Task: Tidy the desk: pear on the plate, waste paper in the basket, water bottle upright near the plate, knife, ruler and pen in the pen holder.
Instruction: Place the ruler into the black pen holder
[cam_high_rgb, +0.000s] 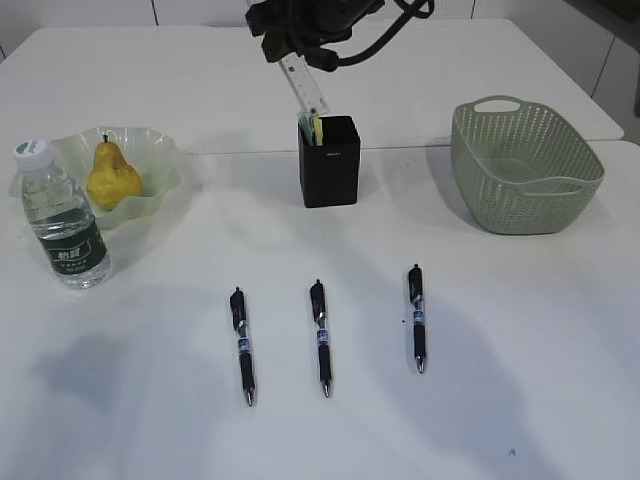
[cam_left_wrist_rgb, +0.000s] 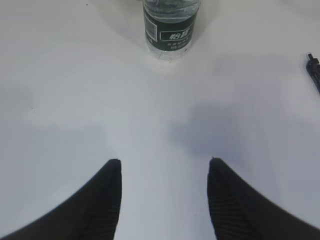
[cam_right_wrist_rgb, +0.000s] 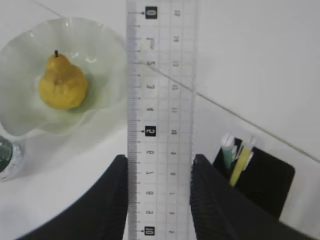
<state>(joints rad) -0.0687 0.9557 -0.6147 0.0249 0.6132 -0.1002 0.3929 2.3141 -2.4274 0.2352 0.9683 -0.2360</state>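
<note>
The right gripper pinches the transparent ruler between its two dark fingers and holds it tilted above the black pen holder, its lower end near the holder's rim, where yellowish and green items already stand. The step in hand appears to be stowing the ruler; the next move likely calls for lining the ruler's lower end over the opening, lowering it inside and only then letting go. The left gripper hangs over bare table with its fingers spread and nothing between them, facing the water bottle, which stands upright beside the pale green plate holding the pear. Three pens lie in a row on the table, awaiting collection, and the green basket sits well apart at the right
</note>
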